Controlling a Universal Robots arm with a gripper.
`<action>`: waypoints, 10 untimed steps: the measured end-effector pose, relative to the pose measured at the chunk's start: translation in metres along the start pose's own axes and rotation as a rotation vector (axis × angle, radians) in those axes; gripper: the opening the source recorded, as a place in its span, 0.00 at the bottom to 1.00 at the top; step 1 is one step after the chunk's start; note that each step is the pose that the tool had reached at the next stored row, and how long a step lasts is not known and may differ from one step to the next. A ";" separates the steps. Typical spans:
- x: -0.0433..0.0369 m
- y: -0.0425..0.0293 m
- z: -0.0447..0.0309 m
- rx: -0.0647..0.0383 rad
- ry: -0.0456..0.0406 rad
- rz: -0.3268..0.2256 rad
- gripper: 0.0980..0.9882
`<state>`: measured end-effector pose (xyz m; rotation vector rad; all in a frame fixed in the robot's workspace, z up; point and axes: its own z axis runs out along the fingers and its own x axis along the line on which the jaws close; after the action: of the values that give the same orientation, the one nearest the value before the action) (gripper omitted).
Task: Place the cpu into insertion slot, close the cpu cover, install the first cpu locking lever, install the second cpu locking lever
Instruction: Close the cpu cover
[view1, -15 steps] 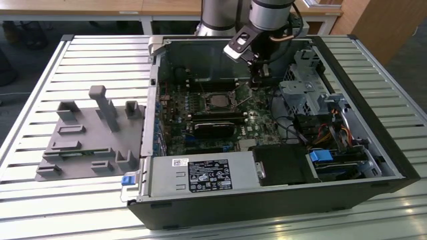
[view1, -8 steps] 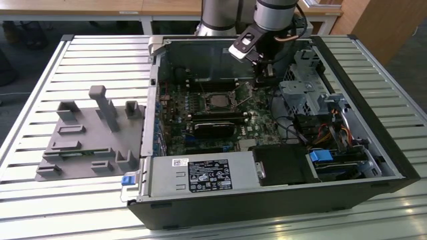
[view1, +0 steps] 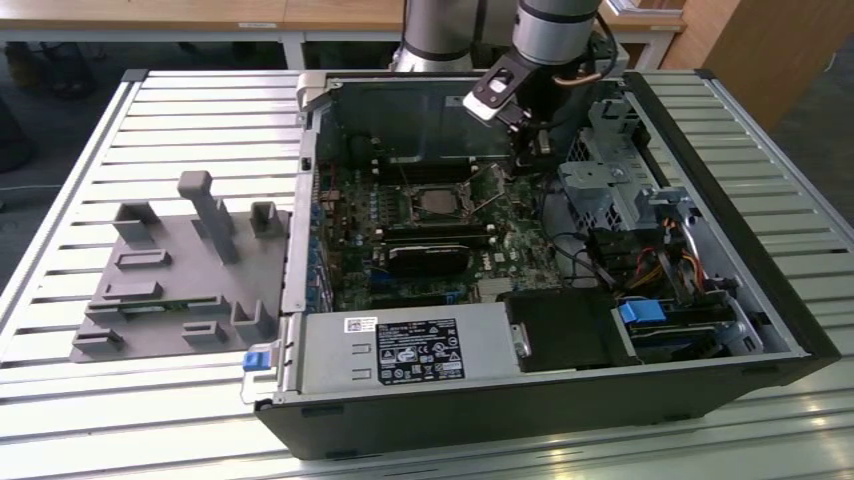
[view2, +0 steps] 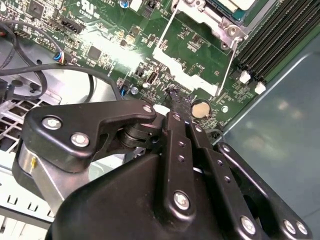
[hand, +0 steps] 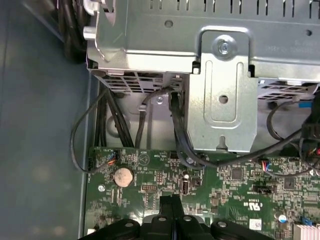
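Upper centre of the exterior view, your gripper hangs inside the open computer case, low over the green motherboard, fingertips pressed together on nothing you can see, the cpu lying in the insertion slot at mid-frame, near the gripper, toward the left.

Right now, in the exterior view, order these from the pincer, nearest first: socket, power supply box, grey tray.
1. Socket, on the board beside the pincer.
2. Power supply box, case's near wall.
3. Grey tray, outside the case, exterior view's left.
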<state>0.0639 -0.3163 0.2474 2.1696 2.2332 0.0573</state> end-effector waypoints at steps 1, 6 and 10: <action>0.0000 -0.0001 0.0014 0.000 0.0000 0.000 0.01; 0.0000 -0.0002 0.0055 0.000 -0.0001 0.000 0.01; 0.0001 -0.0046 0.0059 0.000 -0.0002 0.000 0.01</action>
<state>0.0595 -0.3163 0.2412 2.1695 2.2331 0.0571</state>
